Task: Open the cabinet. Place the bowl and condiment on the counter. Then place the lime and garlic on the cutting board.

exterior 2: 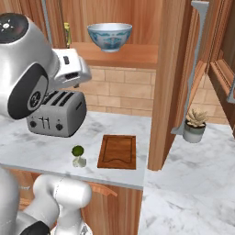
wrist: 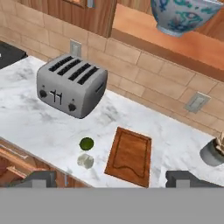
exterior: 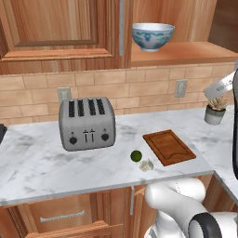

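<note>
Tool (wrist: 106, 178) released, grasping nothing, high above cutting board (wrist: 130, 156). Lime (wrist: 86, 143) and garlic (wrist: 85, 161) just beside board on desk (wrist: 39, 127). Bowl (exterior: 153, 36) on cabinet (exterior: 195, 52) shelf above board.

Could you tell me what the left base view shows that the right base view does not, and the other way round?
Left base view: a closed cabinet door and two wall outlets.
Right base view: the open cabinet door swung outward, and what looks like the yellow condiment on the shelf beside the bowl.
Both: the bowl on the shelf, the toaster, lime, garlic, cutting board and potted plant.
</note>
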Robot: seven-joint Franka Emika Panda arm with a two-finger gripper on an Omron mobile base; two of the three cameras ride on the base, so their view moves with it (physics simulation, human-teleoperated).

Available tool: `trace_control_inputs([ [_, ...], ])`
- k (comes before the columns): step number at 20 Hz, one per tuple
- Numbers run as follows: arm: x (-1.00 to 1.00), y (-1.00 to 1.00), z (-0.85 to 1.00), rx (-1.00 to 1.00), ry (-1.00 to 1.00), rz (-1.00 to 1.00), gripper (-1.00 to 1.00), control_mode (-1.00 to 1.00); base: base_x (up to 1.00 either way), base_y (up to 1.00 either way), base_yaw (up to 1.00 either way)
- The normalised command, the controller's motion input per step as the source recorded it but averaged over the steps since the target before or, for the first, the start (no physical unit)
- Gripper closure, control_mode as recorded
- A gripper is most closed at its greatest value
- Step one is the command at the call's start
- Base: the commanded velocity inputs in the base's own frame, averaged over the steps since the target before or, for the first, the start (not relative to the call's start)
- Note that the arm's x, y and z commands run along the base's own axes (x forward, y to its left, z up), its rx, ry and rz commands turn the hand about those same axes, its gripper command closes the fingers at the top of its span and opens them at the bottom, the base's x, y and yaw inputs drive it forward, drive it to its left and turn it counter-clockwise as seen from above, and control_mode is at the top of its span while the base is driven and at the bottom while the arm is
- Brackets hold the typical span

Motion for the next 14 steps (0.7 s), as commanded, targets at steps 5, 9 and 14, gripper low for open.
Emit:
trace_control_inputs([
  [5,-0.07,0.84,0.19,0.31,-0.24,-0.37,-1.00,-1.00,0.00,0.00,0.00],
  [9,-0.07,0.14,-0.01,0.01,0.03,-0.03,-1.00,-1.00,0.00,0.00,0.00],
  [14,0.24,0.80,0.63,-0.02,0.00,-0.23,-1.00,-1.00,0.00,0.00,0.00],
])
